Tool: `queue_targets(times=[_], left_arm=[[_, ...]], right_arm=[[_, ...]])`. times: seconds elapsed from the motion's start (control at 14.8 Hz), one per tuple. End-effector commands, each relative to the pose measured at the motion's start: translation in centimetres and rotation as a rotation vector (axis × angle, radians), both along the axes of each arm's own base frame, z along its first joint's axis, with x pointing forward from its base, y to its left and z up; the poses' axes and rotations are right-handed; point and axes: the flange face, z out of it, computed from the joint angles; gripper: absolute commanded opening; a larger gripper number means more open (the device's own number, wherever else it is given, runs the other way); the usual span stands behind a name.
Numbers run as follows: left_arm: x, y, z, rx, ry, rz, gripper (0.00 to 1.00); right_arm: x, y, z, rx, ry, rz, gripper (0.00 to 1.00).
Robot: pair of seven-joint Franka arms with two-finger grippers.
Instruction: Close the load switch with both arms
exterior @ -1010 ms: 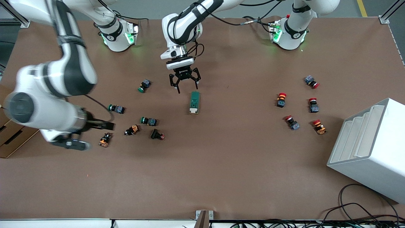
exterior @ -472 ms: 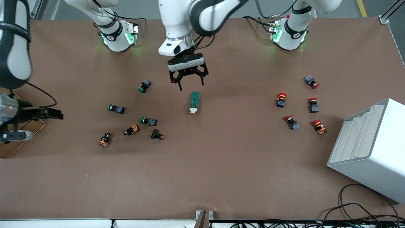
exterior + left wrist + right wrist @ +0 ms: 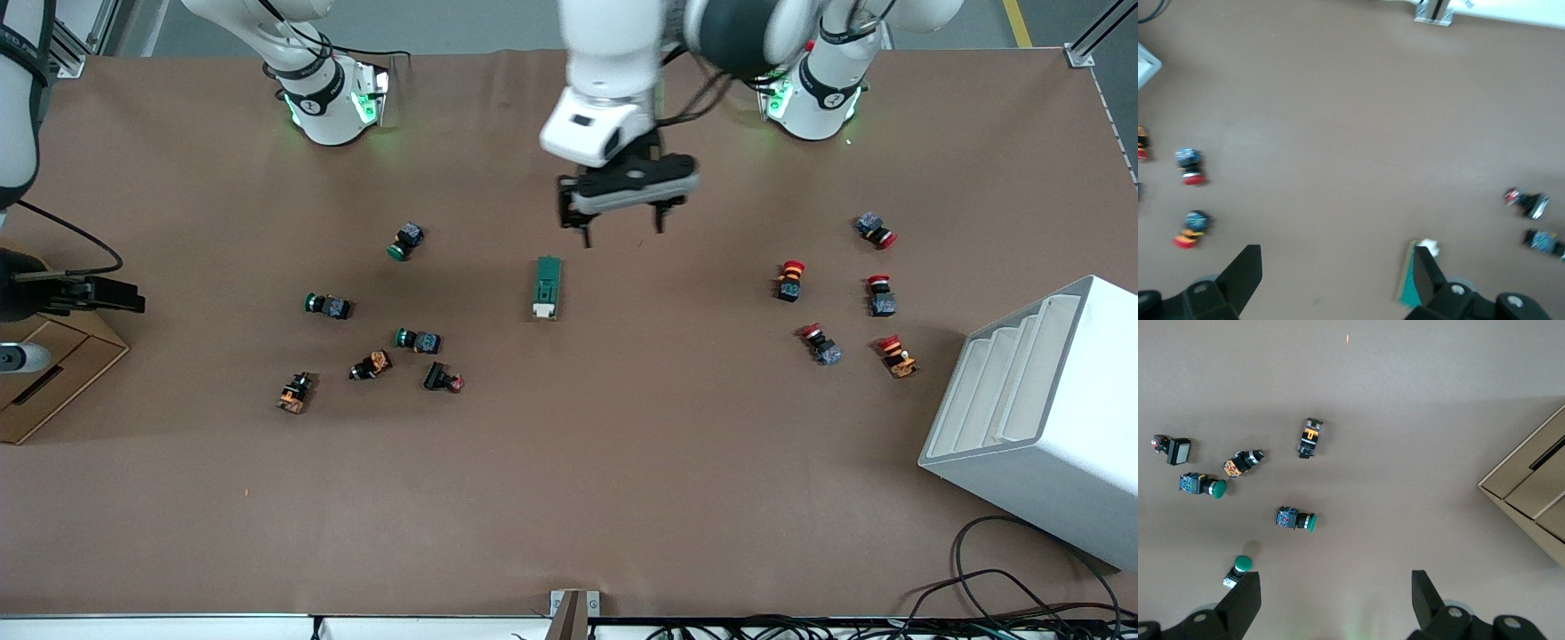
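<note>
The load switch (image 3: pixel 548 287), a dark green block with a white lever end, lies on the brown table near its middle. My left gripper (image 3: pixel 621 228) hangs open and empty above the table, between the switch and the left arm's base, not touching it. In the left wrist view the switch (image 3: pixel 1407 285) shows beside one finger (image 3: pixel 1426 273), partly hidden by it. My right gripper (image 3: pixel 120 296) is up in the air at the right arm's end of the table, by the cardboard box. In the right wrist view it (image 3: pixel 1335 595) is wide open and empty.
Green-capped push-buttons (image 3: pixel 418 340) and other small buttons lie toward the right arm's end. Red-capped push-buttons (image 3: pixel 791 280) lie toward the left arm's end. A white rack (image 3: pixel 1040 418) stands near them. A cardboard box (image 3: pixel 53 373) sits at the table's edge.
My left gripper has risen and swung from above the switch toward the left arm's base. My right gripper has swung away from the buttons to the table's edge. The switch has not moved.
</note>
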Motion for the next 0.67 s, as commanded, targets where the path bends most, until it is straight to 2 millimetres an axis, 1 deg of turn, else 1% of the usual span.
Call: queue_targets(times=[0.0,0.13,0.2,0.27,0.34,0.4,0.47,0.54,0.61], left_arm=[[2.7,5.2,2.6,0.029,0.088,-0.080,1.00],[4.5,9.6,4.1,0.043,0.116,-0.157,1.00],[5.6,11.6,4.2,0.042,0.127,-0.187,1.00],[6.3,13.5,4.8,0.034,0.131,-0.208,1.00],[6.8,15.0,5.3,0.028,0.133,-0.220,1.00],[7.5,16.6,5.4,0.029,0.134,-0.229,1.00],[7.9,18.0,6.1,0.033,0.128,-0.253,1.00],[7.8,18.7,6.7,0.038,0.121,-0.285,1.00],[7.8,19.4,6.9,0.047,0.135,-0.301,1.00]], right_arm=[[0.0,0.3,0.7,-0.002,-0.003,0.010,1.00],[-0.1,1.2,0.9,0.011,-0.004,0.022,1.00],[-0.2,1.4,1.2,0.011,-0.006,0.025,1.00],[-0.4,1.5,1.6,0.015,-0.012,0.026,1.00],[-1.1,1.8,3.1,0.031,-0.036,0.022,1.00],[-1.6,2.0,3.4,0.048,-0.035,-0.016,1.00],[-2.0,2.1,3.3,0.045,-0.020,-0.072,1.00],[-2.3,2.8,3.5,0.040,-0.014,-0.077,1.00],[-2.6,3.3,4.0,0.034,-0.019,-0.065,1.00]])
